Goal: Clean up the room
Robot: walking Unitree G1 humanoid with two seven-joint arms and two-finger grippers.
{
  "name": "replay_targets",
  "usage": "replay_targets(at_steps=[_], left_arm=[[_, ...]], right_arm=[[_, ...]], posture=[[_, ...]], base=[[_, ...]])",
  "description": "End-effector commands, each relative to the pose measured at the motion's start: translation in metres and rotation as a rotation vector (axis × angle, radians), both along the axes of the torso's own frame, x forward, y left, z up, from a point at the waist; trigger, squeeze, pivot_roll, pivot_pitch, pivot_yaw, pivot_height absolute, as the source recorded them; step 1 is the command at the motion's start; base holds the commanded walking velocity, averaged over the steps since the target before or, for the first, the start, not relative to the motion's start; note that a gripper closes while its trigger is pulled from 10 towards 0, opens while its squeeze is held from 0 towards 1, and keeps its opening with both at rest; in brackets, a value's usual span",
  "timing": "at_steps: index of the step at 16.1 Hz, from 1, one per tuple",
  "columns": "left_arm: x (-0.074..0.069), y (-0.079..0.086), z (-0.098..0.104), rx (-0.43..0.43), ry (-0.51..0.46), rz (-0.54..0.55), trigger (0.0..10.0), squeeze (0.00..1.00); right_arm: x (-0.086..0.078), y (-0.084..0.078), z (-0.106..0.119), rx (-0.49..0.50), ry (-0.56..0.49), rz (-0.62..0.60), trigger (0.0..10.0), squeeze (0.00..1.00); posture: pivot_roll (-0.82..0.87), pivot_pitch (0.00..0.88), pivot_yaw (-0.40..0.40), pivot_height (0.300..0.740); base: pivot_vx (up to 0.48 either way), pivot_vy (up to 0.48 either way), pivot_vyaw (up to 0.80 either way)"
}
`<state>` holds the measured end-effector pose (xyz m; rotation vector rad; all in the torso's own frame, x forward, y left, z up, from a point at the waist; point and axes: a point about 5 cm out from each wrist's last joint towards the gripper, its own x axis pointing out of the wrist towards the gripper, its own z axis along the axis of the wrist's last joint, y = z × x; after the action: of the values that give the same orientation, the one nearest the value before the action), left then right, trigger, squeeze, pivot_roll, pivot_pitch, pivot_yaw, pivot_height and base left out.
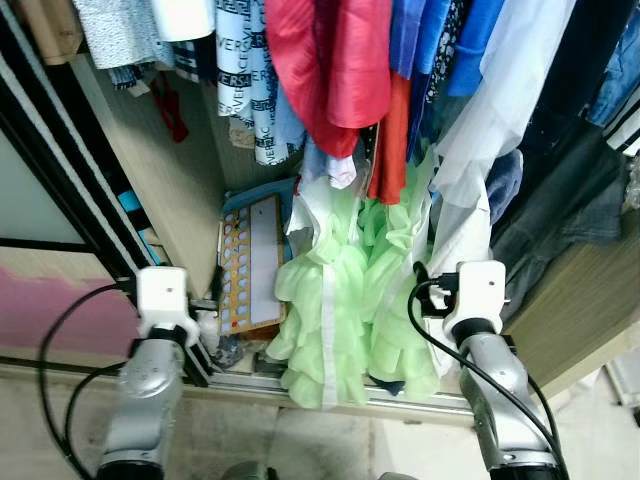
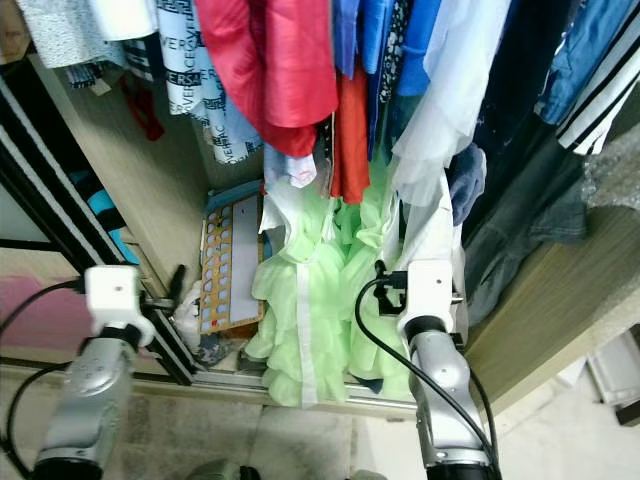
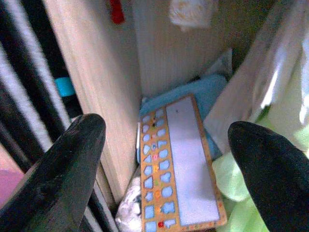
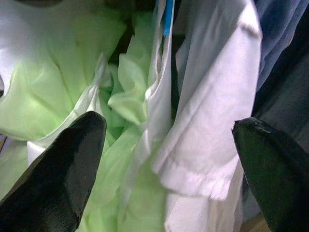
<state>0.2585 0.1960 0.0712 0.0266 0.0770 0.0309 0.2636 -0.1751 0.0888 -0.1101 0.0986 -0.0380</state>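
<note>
Both grippers face an open, crowded wardrobe.
Left gripper (image 3: 164, 169) released beside the side panel (image 3: 96, 96); right gripper (image 4: 169, 164) released against the green dress (image 1: 340, 310).

Even, bright indoor light falls on the hanging clothes, and the head views are fairly sharp, with deep shade only at the back of the wardrobe (image 1: 190, 200). Both wrist views are soft (the black fingers (image 3: 63, 174) close to the lens are blurred), with pale glare washing out the white garment (image 4: 212, 111).

Matt wood-grain wardrobe panel (image 1: 165, 170), soft ruffled green cloth dress (image 1: 345, 310), glossy red garment (image 1: 330, 60).
</note>
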Motion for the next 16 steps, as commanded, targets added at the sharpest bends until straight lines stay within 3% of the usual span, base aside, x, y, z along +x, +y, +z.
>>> replay_targets(at_steps=[1, 5, 6, 7, 9, 11, 12, 14, 16], left_arm=[[-0.005, 0.005, 0.004, -0.041, -0.034, -0.001, 10.0, 0.00], [-0.015, 0.001, 0.007, 0.014, -0.063, -0.061, 10.0, 0.00], [-0.014, -0.006, 0.016, 0.069, -0.118, -0.111, 10.0, 0.00], [-0.013, -0.011, 0.020, 0.082, -0.108, -0.172, 10.0, 0.00], [-0.010, -0.016, 0.020, 0.066, -0.091, -0.246, 10.0, 0.00], [-0.009, -0.017, 0.019, 0.059, -0.088, -0.239, 10.0, 0.00], [-0.010, -0.030, 0.016, -0.008, -0.098, -0.234, 10.0, 0.00], [-0.013, -0.042, 0.015, -0.025, -0.106, -0.238, 10.0, 0.00], [-0.012, -0.043, 0.016, -0.036, -0.116, -0.190, 10.0, 0.00]], right_arm=[[-0.005, -0.003, 0.007, -0.011, -0.027, 0.000, 10.0, 0.00], [-0.023, -0.012, 0.011, -0.046, -0.052, -0.019, 10.0, 0.00], [-0.024, -0.008, 0.015, -0.084, -0.072, 0.019, 10.0, 0.00], [-0.021, -0.006, 0.017, -0.092, -0.075, 0.030, 10.0, 0.00], [-0.013, -0.006, 0.019, -0.085, -0.080, 0.011, 10.0, 0.00], [-0.012, -0.006, 0.019, -0.083, -0.079, 0.007, 10.0, 0.00], [-0.009, 0.001, 0.020, -0.095, -0.084, 0.018, 10.0, 0.00], [-0.007, 0.006, 0.022, -0.099, -0.093, 0.037, 10.0, 0.00], [-0.006, 0.007, 0.022, -0.079, -0.098, 0.043, 10.0, 0.00]], posture=[[0.00, 0.000, 0.009, 0.740], [-0.02, 0.000, 0.007, 0.740], [-0.02, 0.000, -0.002, 0.740], [-0.01, 0.000, -0.007, 0.740], [-0.03, 0.000, -0.008, 0.740], [-0.03, 0.000, -0.008, 0.740], [-0.06, 0.000, 0.000, 0.740], [-0.05, 0.000, 0.006, 0.740], [-0.03, 0.000, 0.019, 0.740]], base=[[0.000, 0.000, 0.00], [0.000, 0.000, 0.00], [0.000, 0.000, 0.00], [0.000, 0.000, 0.00], [0.000, 0.000, 0.00], [0.000, 0.000, 0.00], [0.000, 0.000, 0.00], [0.000, 0.000, 0.00], [0.000, 0.000, 0.00]])
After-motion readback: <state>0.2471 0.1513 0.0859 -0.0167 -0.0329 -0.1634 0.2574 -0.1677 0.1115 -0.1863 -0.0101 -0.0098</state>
